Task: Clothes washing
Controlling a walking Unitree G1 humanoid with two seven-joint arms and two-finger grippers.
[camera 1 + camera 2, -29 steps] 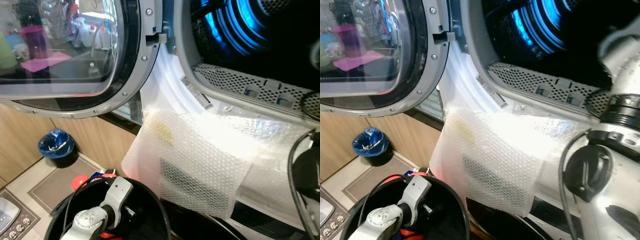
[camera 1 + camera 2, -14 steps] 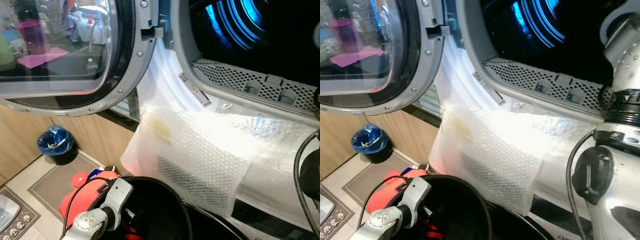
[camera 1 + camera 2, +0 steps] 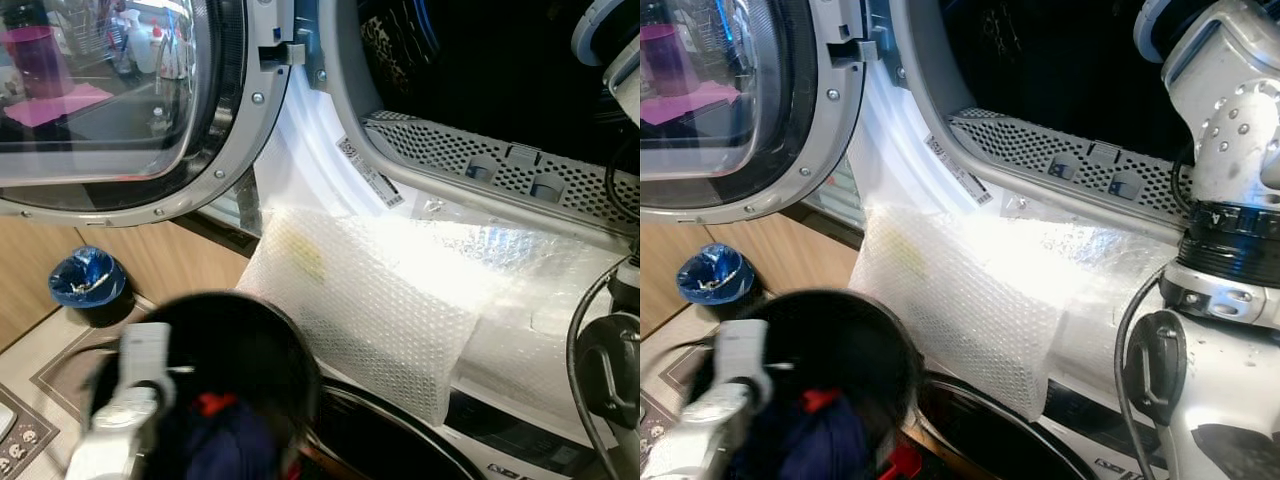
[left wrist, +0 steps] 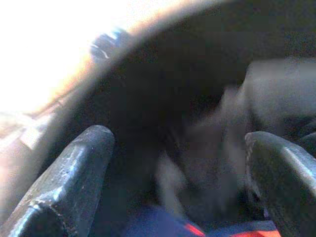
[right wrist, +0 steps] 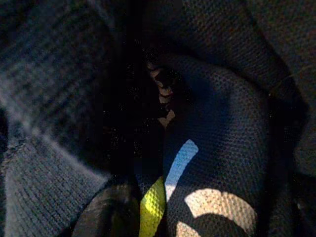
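**At the open washer, basket low on our left**

We face a front-loading washing machine [image 3: 420, 170] whose round glass door [image 3: 110, 100] is swung open to the left. The drum opening [image 3: 500, 70] is dark, with a perforated grey rim along its lower edge. A sheet of bubble wrap [image 3: 380, 300] drapes over the machine's front below the opening.

Low on our left, a black laundry basket [image 3: 240, 350] appears blurred, its rim near the bubble wrap. Inside it we see dark blue clothing [image 3: 815, 440] with a patch of red. Our left arm [image 3: 125, 400] reaches into the basket. In the left wrist view the left tool [image 4: 182, 163] has its two black fingers [image 4: 74, 173] spread wide apart, with blurred dark cloth and a blue and red edge between them.

Our right arm [image 3: 1220, 250] rises on the right toward the drum. The right wrist view looks closely at dark knitted fabric [image 5: 222, 123] with yellow and pale markings; we cannot tell how the right tool stands.

A blue-lined waste bin [image 3: 88, 285] sits on the floor at far left.
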